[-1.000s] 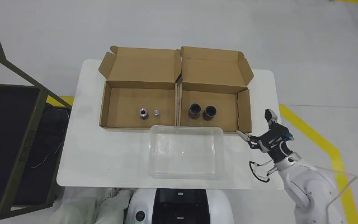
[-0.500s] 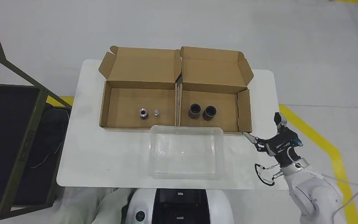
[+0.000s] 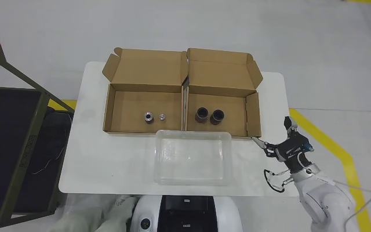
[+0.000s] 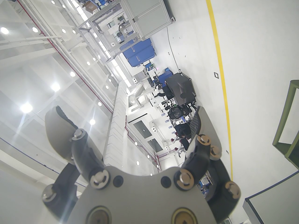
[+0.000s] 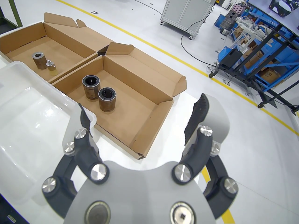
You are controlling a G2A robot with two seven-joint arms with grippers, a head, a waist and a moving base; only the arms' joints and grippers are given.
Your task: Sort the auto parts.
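Note:
Two cardboard boxes stand side by side at the back of the white table. The left box (image 3: 145, 120) holds a small metal cylinder (image 3: 148, 117) and a smaller brass-tipped part (image 3: 163, 116). The right box (image 3: 251, 113) holds two dark bearing sleeves (image 3: 202, 113) (image 3: 218, 116), upright and close together (image 5: 91, 86) (image 5: 107, 99). A clear plastic tray (image 3: 193, 156) lies in front of the boxes with nothing in it. My right gripper (image 3: 273, 140) (image 5: 142, 114) hangs open at the table's right edge, beside the right box's front corner. My left gripper (image 4: 127, 123) is open and points away into the hall.
The table's right rim (image 3: 278, 87) lies under the right arm. A dark green frame cart (image 3: 26, 145) stands to the left of the table. Yellow floor tape (image 3: 324, 139) runs on the right.
The right arm drew back to the right and slightly toward the front in the first half second, then stayed still. The parts in the boxes have not moved.

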